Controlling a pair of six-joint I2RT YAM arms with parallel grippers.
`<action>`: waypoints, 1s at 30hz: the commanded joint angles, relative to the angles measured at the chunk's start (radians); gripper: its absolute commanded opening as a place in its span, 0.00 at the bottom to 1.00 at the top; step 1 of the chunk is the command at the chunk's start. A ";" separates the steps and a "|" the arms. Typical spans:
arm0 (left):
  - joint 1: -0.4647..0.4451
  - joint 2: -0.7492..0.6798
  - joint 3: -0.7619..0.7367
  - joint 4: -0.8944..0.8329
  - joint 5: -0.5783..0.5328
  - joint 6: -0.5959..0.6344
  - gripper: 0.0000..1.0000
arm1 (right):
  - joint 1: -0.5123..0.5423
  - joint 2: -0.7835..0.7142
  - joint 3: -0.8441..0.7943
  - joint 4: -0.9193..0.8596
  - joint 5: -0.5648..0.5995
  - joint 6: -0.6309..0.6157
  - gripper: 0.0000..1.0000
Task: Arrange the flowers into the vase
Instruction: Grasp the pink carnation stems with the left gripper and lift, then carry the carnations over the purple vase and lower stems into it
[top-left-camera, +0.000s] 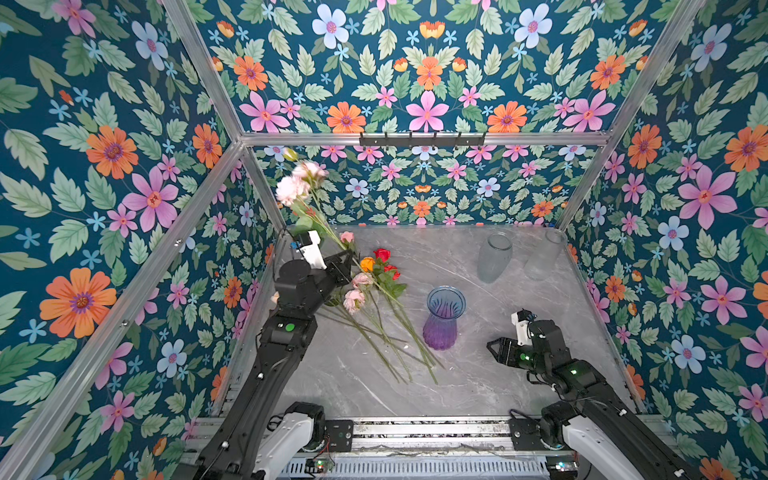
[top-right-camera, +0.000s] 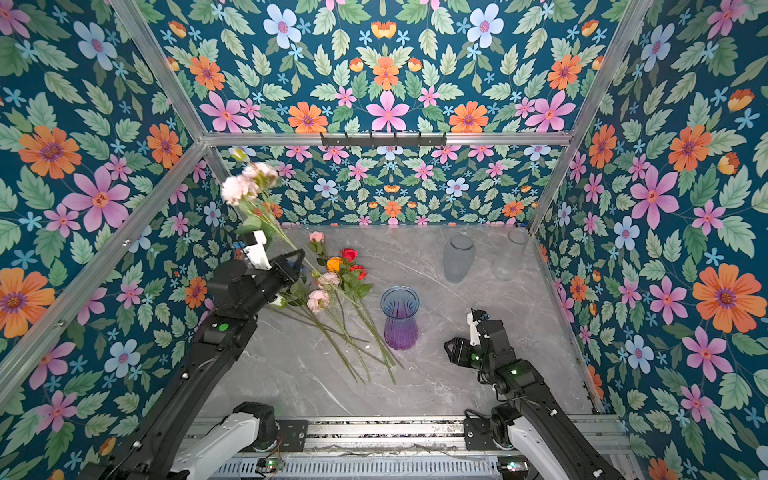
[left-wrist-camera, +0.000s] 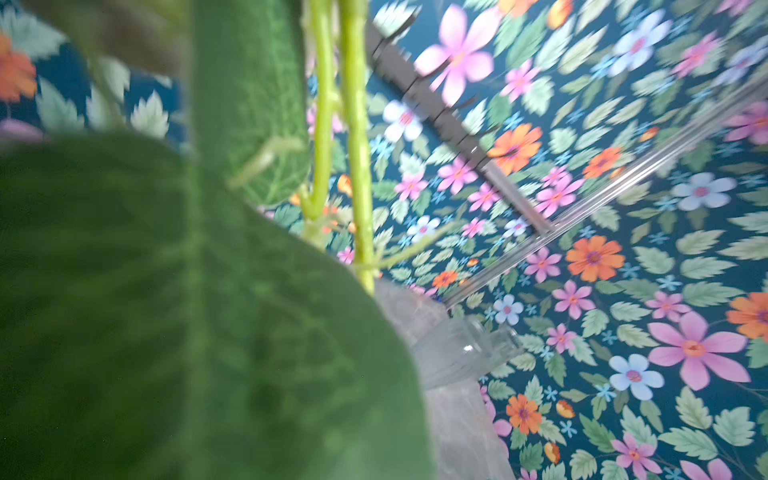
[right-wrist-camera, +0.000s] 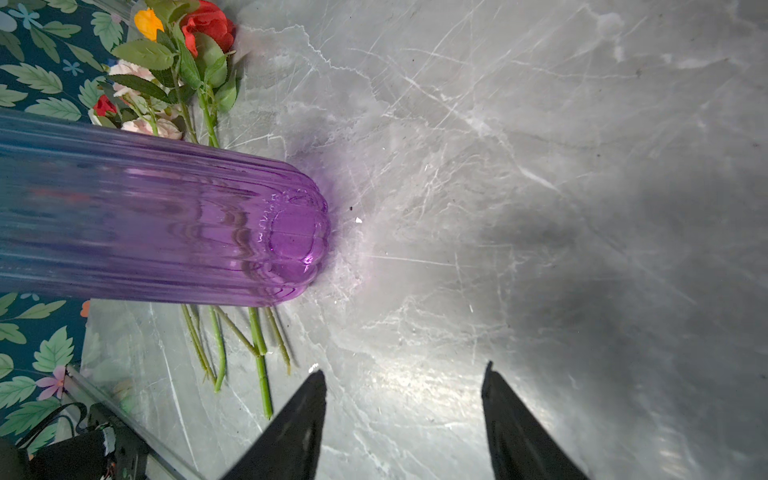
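The left gripper (top-left-camera: 347, 258), clamped on the stem of a pink carnation spray (top-left-camera: 293, 189) held above the loose flowers (top-left-camera: 362, 281), should tip it upright over the mouth of the purple vase (top-left-camera: 444, 316) before lowering, while the right gripper (right-wrist-camera: 403, 370) sits open near that vase.

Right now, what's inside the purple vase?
Nothing seen: through its mouth in both top views the purple vase shows only ribbed glass, no stems. Its tinted lower wall blurs the very bottom. Other flowers lie beside it; left gripper holds pink carnations aloft.
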 joint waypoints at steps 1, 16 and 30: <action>-0.002 -0.046 0.024 0.193 0.064 0.023 0.00 | 0.001 -0.004 0.002 0.009 -0.001 0.009 0.61; -0.369 0.197 0.265 0.365 0.189 0.206 0.00 | 0.001 -0.001 0.002 0.009 0.006 0.011 0.61; -0.568 0.257 0.103 0.322 0.011 0.392 0.00 | 0.002 -0.041 -0.008 0.003 0.007 0.012 0.61</action>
